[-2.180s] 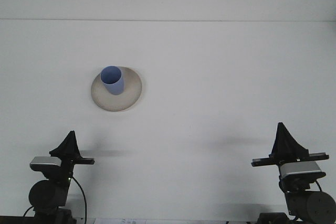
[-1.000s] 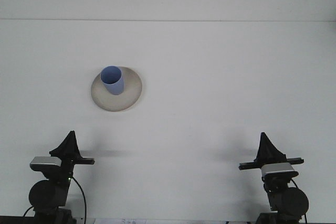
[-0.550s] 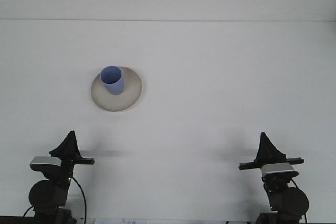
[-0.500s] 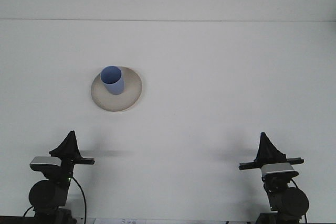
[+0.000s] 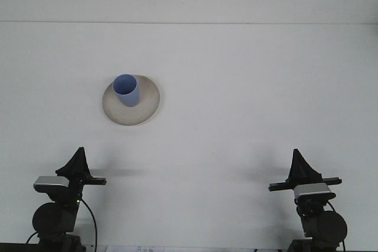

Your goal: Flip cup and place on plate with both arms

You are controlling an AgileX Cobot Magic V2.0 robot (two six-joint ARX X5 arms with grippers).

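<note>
A blue cup [image 5: 126, 90] stands mouth-up on a beige plate [image 5: 146, 105] toward the far left of the white surface [image 5: 248, 98], apparently its intended resting place. The left hand [image 5: 77, 160] and right hand [image 5: 298, 166] sit parked at the near edge, well apart from the cup; each tapers to a single point, fingers together, holding nothing.

Blue cup [image 5: 126, 90] stands upright on plate [image 5: 146, 105].
</note>
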